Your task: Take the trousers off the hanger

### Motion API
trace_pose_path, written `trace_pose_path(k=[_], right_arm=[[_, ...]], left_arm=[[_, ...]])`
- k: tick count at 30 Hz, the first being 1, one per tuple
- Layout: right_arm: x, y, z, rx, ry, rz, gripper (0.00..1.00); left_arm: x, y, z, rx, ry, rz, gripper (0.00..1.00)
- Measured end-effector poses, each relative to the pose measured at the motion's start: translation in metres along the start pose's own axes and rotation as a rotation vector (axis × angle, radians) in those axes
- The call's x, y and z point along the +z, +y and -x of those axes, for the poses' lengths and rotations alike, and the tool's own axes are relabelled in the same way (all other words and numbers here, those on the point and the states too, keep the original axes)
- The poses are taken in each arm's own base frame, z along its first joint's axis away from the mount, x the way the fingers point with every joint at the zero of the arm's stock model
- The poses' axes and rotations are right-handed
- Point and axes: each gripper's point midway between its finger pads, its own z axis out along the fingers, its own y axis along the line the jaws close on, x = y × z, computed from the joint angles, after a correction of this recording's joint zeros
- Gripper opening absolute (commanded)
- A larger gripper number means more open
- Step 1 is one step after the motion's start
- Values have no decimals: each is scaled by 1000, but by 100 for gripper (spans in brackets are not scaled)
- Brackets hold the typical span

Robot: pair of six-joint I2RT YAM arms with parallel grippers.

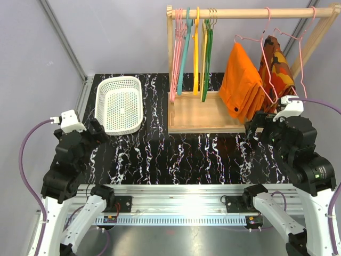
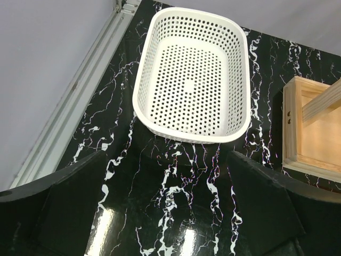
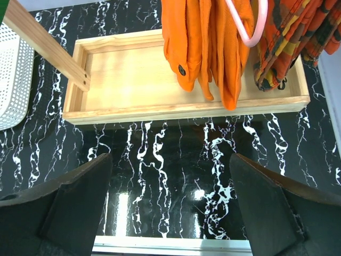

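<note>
Right hand (image 3: 170,213): hovering high over the bench (image 3: 170,154), fingers (image 3: 69,213) spreading wide, gripping nothing.

Trousers (image 3: 213,42): hanging straight ahead of the right hand and above it, apart from both fingers. Orange cloth is drooping in folds, its lower ends dangling over the tray (image 3: 186,109).

Hanger (image 3: 240,29): carrying the trousers. A pink loop is showing against the cloth, ahead of the right hand and slightly to its right.

Camouflage garment (image 3: 287,37): hanging just beside the trousers, further right of the hand.

Tray: lying on the bench just ahead of the right hand, forming the foot of the rail (image 1: 240,13).

Spare hangers (image 1: 194,48): hanging on the rail, well left of the right hand.

Left hand (image 2: 170,213): hovering over the bench, fingers standing wide apart, gripping nothing.

Basket (image 2: 189,134): sitting on the bench just ahead of the left hand, touching neither finger.
</note>
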Motion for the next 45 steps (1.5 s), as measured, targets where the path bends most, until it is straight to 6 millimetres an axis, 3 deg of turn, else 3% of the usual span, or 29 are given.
trace_pose_path(k=[14, 24, 34, 38, 41, 43, 45], right_arm=[[3, 5, 6, -16, 5, 22, 99], [25, 6, 99, -62, -100, -92, 99], [77, 5, 140, -201, -111, -176, 99], [93, -12, 157, -193, -116, -196, 99], [107, -23, 165, -177, -102, -176, 80], [120, -19, 163, -175, -76, -122, 63], [132, -10, 157, -170, -45, -58, 54]], left_arm=[[-1, 9, 0, -57, -30, 45, 99], [-2, 0, -2, -54, -17, -4, 99], [3, -14, -5, -34, 14, -55, 99], [10, -24, -9, -13, 49, -75, 99], [12, -27, -11, -6, 61, -84, 99], [12, -28, -11, -6, 63, -90, 99], [12, -28, -12, -5, 63, -92, 99]])
